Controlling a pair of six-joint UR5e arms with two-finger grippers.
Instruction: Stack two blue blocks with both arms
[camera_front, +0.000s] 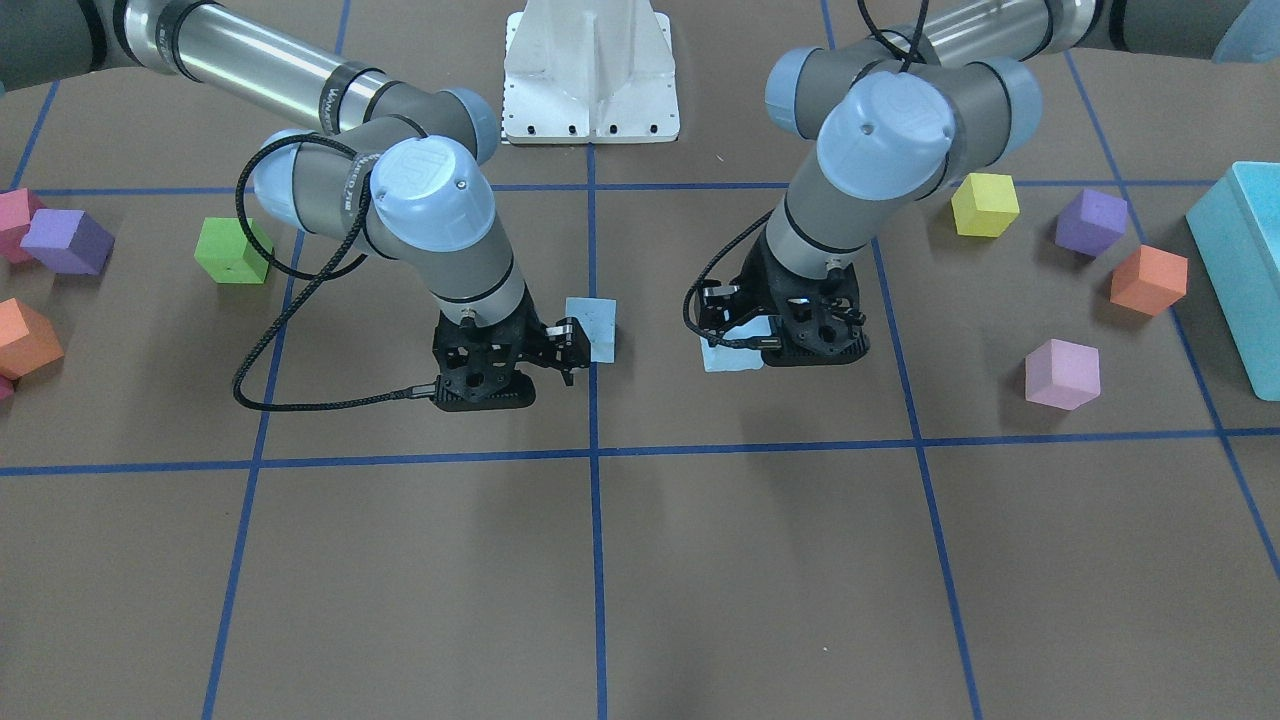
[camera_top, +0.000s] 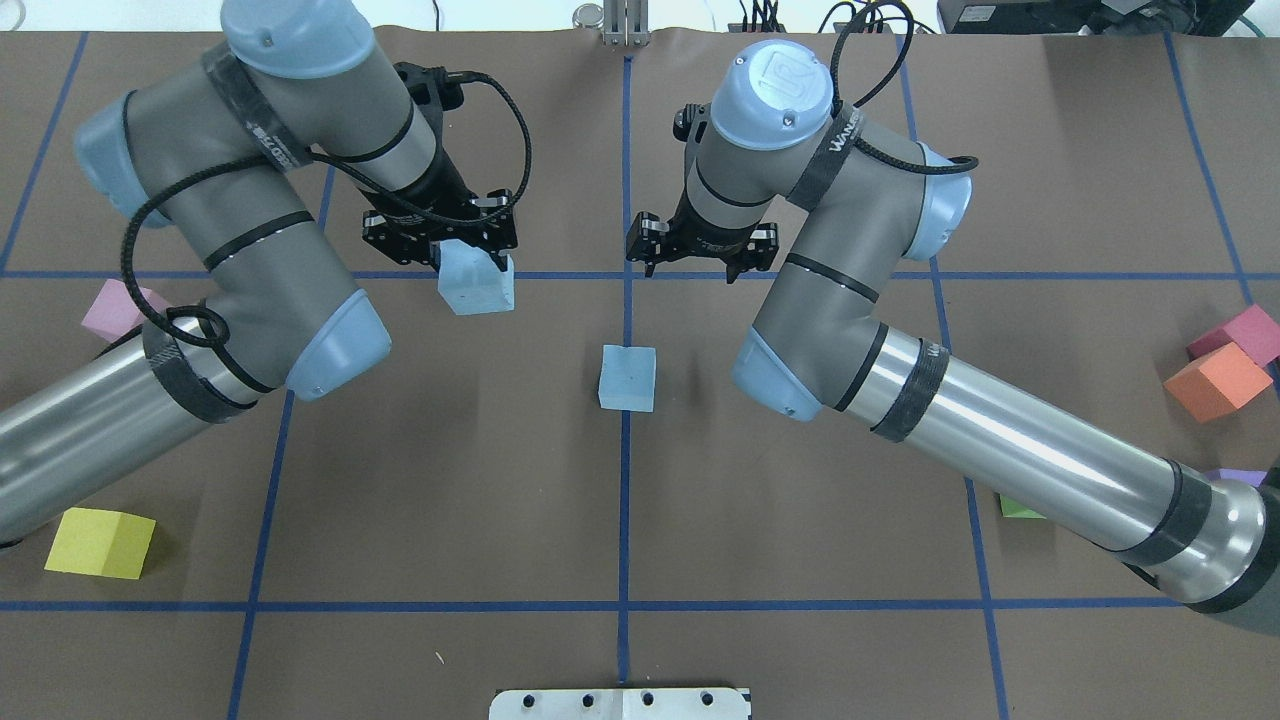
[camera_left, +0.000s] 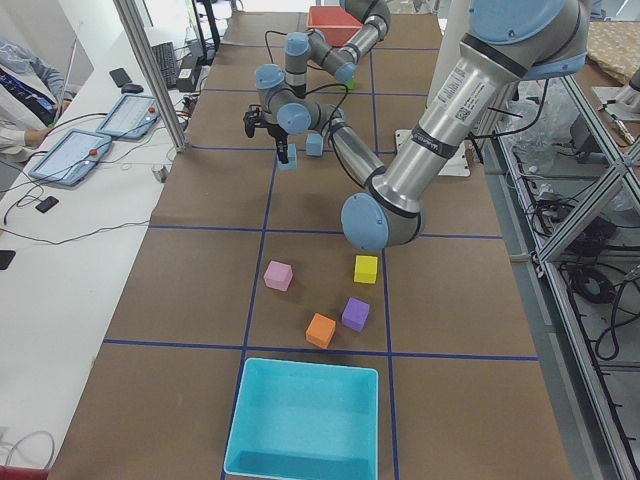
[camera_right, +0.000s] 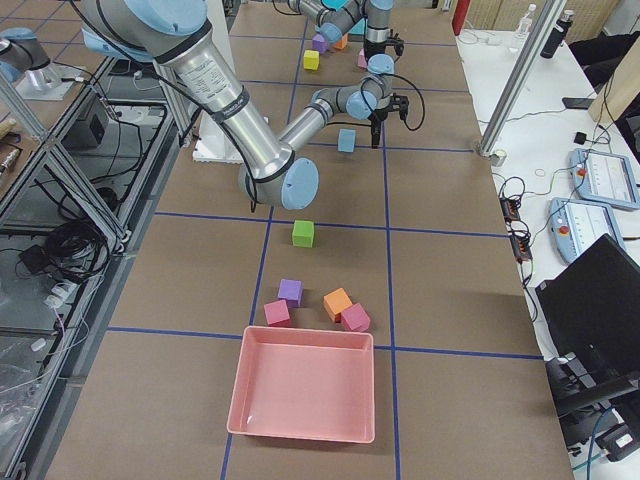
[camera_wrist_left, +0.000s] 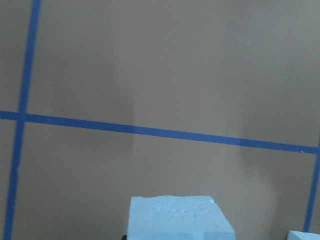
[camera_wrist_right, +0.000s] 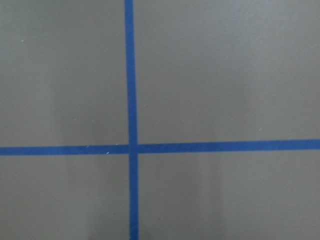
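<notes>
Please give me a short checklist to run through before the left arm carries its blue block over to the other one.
1. Left pincer shut on the held blue block: ok.
2. Resting blue block flat on the table, nothing on top: ok.
3. Held blue block lined up over the resting blue block: not ok, it is off to one side.
4. Right pincer open and empty: ok; its wrist view shows only the table.
5. Right pincer well clear of the resting blue block: cannot tell; the front view shows it close beside the block, the overhead view shows it apart.
</notes>
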